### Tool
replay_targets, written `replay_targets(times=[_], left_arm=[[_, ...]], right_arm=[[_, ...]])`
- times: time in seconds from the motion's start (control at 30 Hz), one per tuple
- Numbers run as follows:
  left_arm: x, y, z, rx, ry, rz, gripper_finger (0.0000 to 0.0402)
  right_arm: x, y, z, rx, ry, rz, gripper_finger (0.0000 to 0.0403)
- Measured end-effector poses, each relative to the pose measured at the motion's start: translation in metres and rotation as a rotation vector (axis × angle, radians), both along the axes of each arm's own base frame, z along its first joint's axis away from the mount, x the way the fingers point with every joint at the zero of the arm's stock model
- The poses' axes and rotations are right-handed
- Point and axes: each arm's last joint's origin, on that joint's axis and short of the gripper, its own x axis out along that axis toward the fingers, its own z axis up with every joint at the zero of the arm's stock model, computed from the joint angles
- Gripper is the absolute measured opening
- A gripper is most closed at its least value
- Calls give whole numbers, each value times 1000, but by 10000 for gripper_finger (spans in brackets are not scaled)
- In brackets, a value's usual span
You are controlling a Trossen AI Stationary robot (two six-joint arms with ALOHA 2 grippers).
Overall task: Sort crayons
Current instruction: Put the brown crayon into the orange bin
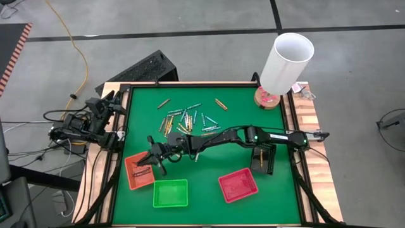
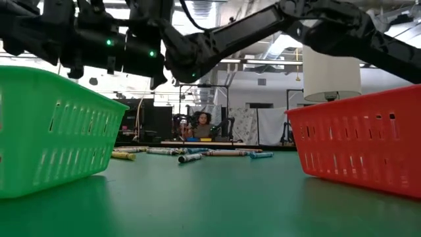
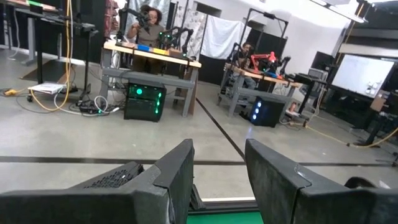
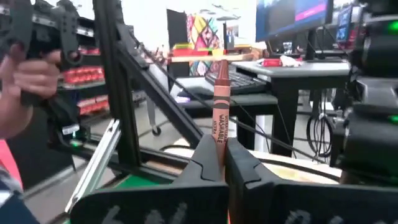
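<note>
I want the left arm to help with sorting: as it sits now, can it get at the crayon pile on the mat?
Probably not as posed. The left end effector is folded back at the table's left edge, apart from the crayon pile. Nothing lies between them, so it might reach by extending.

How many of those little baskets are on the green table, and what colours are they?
Orange basket: 1
Green basket: 1
Red basket: 1
Black basket: 1
Total: 4 baskets

Crayons [image 1: 185, 120] behind four trays [image 1: 171, 193]
</note>
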Motion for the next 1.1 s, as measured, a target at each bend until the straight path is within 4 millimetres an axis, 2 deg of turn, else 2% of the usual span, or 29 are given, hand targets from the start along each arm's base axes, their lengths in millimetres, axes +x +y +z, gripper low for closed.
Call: replay_targets(times=[0.17, 0.47, 0.9, 1.1], left_arm=[[0, 0, 0, 0, -2, 0, 135], [0, 0, 0, -1, -4, 0, 135], [0, 0, 0, -1, -5, 0, 135], [0, 0, 0, -1, -4, 0, 135]], right_arm=[[2, -7, -12, 32, 74, -18, 1], [3, -14, -16, 59, 131, -28, 1], [3, -12, -18, 38, 140, -7, 0], [5, -8, -33, 67, 159, -15, 0]])
